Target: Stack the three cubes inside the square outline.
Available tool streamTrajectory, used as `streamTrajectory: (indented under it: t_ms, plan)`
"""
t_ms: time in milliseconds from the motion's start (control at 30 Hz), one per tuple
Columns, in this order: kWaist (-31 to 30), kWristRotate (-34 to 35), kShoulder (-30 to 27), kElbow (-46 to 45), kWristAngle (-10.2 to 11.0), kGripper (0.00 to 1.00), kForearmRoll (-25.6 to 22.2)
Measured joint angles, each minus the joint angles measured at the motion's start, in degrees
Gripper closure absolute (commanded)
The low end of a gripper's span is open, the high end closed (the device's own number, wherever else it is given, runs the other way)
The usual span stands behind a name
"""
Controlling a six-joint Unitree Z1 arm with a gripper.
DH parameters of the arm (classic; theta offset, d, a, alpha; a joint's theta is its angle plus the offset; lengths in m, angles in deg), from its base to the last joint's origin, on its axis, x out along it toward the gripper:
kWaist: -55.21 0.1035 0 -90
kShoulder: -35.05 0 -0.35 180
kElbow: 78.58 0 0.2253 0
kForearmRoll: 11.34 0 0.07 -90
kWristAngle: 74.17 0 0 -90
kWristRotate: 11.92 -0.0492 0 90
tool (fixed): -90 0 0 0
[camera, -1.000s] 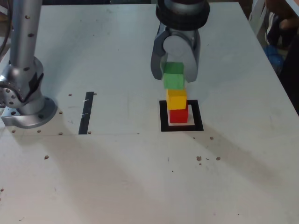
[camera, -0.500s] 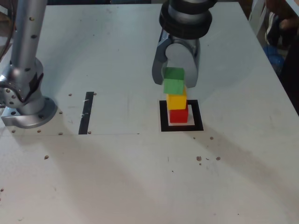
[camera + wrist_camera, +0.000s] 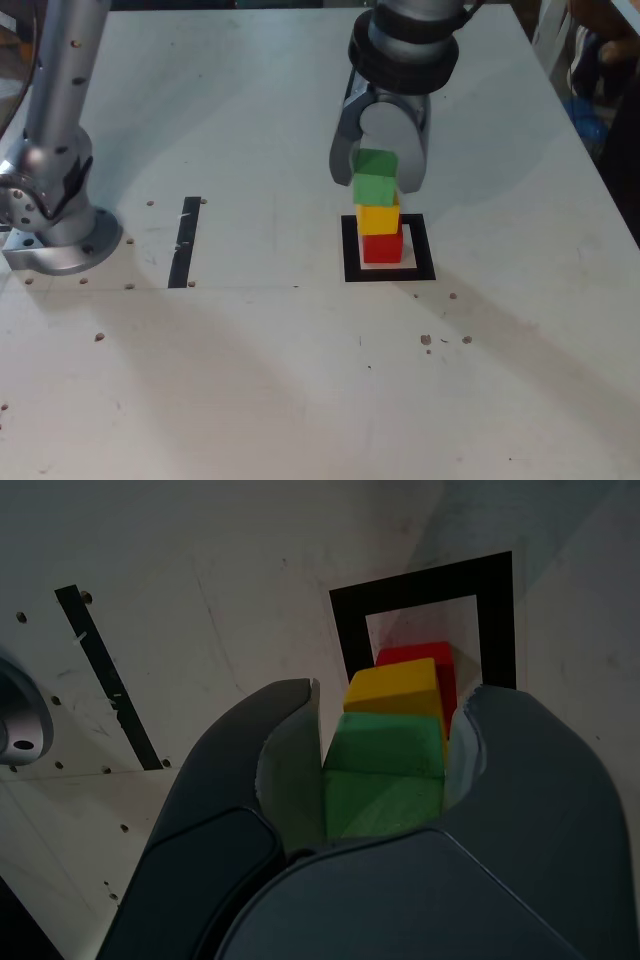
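The red cube sits inside the square outline, with the yellow cube on top of it. The green cube rests on, or just above, the yellow one, slightly off towards the exterior view's left. My gripper comes down from above and is shut on the green cube, one finger on each side. In the wrist view the green cube fills the gap between the fingers of the gripper. Beyond it show the yellow cube, a sliver of the red cube and the outline.
The arm's base stands at the exterior view's left. A straight black tape strip lies between the base and the outline. Dark and blue things crowd the table's far right edge. Small specks dot the white table.
The gripper has come down with the green cube, from a clear gap above the yellow cube to resting on or just over it, and has shifted slightly to the exterior view's right.
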Motion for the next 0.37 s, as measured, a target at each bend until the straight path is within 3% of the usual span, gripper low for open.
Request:
streamTrajectory:
  t_ms: [167, 367]
  plan:
    - [0.3, -0.2, 0.3, -0.3, -0.4, 0.36, 0.4]
    - [1.1, -0.4, 0.6, -0.9, -0.8, 0.11, 1.3]
